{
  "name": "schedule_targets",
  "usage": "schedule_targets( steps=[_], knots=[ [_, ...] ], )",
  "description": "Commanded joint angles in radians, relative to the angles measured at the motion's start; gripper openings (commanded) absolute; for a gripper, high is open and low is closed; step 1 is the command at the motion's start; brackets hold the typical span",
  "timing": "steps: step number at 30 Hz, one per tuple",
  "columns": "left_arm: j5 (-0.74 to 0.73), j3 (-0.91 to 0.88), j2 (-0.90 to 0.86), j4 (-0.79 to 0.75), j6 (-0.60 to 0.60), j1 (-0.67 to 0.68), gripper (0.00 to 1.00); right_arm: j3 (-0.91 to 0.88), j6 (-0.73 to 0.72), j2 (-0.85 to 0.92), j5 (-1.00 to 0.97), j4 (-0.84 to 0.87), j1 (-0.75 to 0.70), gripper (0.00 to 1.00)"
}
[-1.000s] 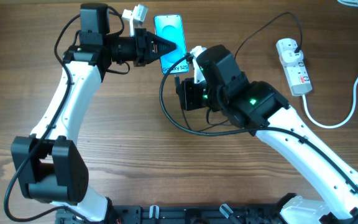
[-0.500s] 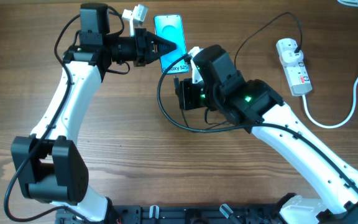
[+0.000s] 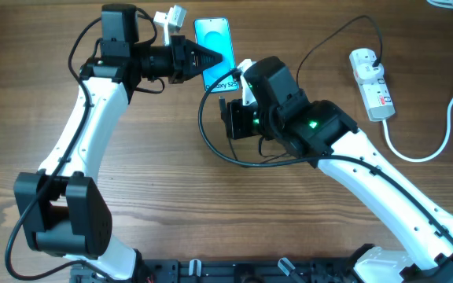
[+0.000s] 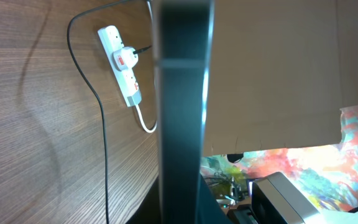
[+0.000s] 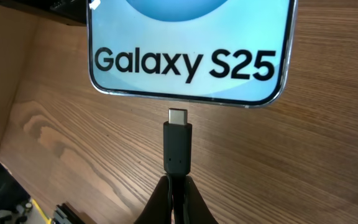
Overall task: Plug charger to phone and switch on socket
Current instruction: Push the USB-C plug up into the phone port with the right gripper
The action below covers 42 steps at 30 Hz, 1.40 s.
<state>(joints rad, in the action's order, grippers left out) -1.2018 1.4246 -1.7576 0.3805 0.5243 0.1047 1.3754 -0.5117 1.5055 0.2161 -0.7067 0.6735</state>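
Item: phone [image 3: 213, 35], cyan screen up, at the far middle of the wooden table [image 3: 171, 196]; the white strip at its near end reads "Galaxy S25". Item: left gripper [image 3: 215, 56], reaching in level from the left, fingers together and clamped on the phone's left side; in the left wrist view a dark upright slab fills the middle of the picture, apparently the phone seen edge-on. Item: right gripper [image 5: 178, 186], just below the phone's near end, its two fingers pressed shut on the charger [image 3: 211, 145] a little behind the plug [image 5: 178, 146]. The plug points straight at the middle of the phone's bottom edge; its metal tip sits just short of that edge, with a narrow strip of table showing between them, not inserted. The black cable loops out to the left of the right arm, passes beneath it, then arcs up and right to the socket [image 3: 372, 82]. Item: socket, white, lying well apart from the phone at the right side of the table, small red marks on its top face, the black cable entering near its far end. Its thick white lead [image 3: 439, 141] curves from the near end out to the right edge. Switch position cannot be told.
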Motion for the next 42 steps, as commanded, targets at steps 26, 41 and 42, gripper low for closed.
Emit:
schedule_targets(
  steps=[26, 41, 42],
  knots=[
    [-0.010, 0.010, 0.011, 0.001, -0.049, 0.002, 0.04, 0.079, 0.038, -0.013, -0.058, -0.070, 0.004, 0.04],
    [-0.039, 0.010, 0.011, -0.008, -0.012, 0.002, 0.04, 0.079, 0.013, -0.006, -0.023, -0.075, 0.004, 0.04],
    [-0.039, 0.010, 0.011, -0.008, -0.012, 0.002, 0.04, 0.079, 0.012, -0.006, -0.023, -0.074, 0.004, 0.04]
  ],
)
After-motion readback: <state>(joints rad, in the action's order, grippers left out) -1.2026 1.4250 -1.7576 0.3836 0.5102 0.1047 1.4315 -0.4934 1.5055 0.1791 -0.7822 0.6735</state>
